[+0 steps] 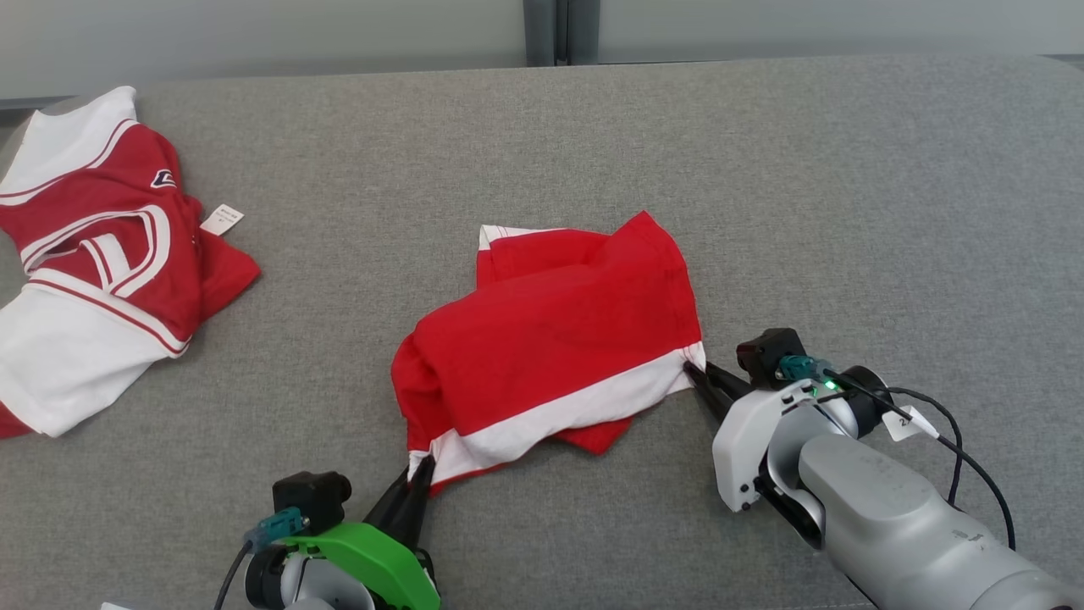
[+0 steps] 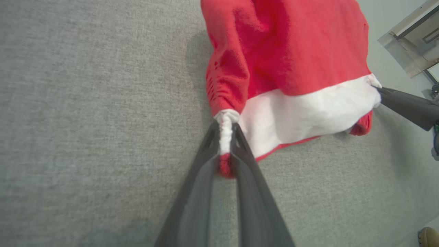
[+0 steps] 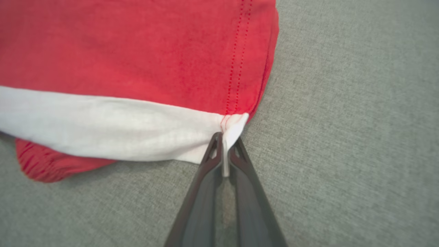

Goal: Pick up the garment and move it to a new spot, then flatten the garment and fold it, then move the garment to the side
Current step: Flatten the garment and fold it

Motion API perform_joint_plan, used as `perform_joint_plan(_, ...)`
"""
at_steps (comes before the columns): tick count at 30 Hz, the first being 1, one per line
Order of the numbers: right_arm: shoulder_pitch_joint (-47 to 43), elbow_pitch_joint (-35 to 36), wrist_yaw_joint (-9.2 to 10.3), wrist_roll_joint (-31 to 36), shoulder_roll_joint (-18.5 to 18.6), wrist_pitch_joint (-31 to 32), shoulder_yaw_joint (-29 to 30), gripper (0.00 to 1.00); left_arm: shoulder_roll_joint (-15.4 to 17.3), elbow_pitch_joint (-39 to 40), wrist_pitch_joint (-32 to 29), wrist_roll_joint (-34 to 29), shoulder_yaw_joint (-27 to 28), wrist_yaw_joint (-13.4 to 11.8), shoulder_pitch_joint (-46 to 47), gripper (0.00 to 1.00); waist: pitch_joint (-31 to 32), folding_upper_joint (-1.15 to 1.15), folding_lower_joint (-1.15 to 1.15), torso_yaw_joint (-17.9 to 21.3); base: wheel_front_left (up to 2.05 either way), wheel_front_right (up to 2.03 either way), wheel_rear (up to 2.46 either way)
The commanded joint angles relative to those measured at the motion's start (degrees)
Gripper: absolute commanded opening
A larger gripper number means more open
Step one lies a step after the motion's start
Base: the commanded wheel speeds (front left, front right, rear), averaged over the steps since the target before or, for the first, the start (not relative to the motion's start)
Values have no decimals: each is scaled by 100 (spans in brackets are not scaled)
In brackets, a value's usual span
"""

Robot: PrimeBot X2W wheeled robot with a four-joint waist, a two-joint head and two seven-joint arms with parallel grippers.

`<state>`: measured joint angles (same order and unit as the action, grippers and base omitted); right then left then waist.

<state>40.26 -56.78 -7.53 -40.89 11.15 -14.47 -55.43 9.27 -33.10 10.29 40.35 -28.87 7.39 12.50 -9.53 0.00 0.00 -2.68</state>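
The garment (image 1: 550,339) is a red shirt with a white band along its near hem, lying bunched on the grey surface. My left gripper (image 1: 421,465) is shut on the hem's left corner; in the left wrist view that gripper (image 2: 225,132) pinches a rolled white and red fold of the garment (image 2: 291,51). My right gripper (image 1: 694,371) is shut on the hem's right corner. In the right wrist view it (image 3: 224,139) clamps the white corner of the garment (image 3: 137,61). The right fingers (image 2: 408,106) reach in from the right edge of the left wrist view.
A second red and white garment (image 1: 93,263) with a small tag lies crumpled at the far left of the grey cloth-covered table (image 1: 593,144). A pale wall runs behind the table's far edge. The right arm's cable (image 1: 957,440) loops beside the wrist.
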Motion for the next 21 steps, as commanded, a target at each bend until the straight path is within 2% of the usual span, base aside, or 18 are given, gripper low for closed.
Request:
perform_joint_plan(1,37,-40,8,-34,27,-16,-23,0,31,32,-11,-14,-15,5,-11,0,7,0,0,1,0,0,0)
perform_joint_plan(6,-34,-39,8,-124,81,-57,-16,0,139,346,-70,-12,6,-145,-132,0,125,0,0,16,0,0,0)
perform_joint_plan(11,-202,452,7,-326,361,-72,129,0,336,1318,-380,152,54,-278,-415,0,311,0,0,9,0,0,0)
perform_joint_plan(16,-626,1983,7,-946,989,-73,542,0,667,3043,-956,449,126,-440,-867,0,461,0,0,123,0,0,0)
perform_joint_plan(21,-1070,3896,7,-1847,2007,66,1322,0,1010,4934,-1520,806,390,-760,-1151,0,509,0,0,310,0,0,0)
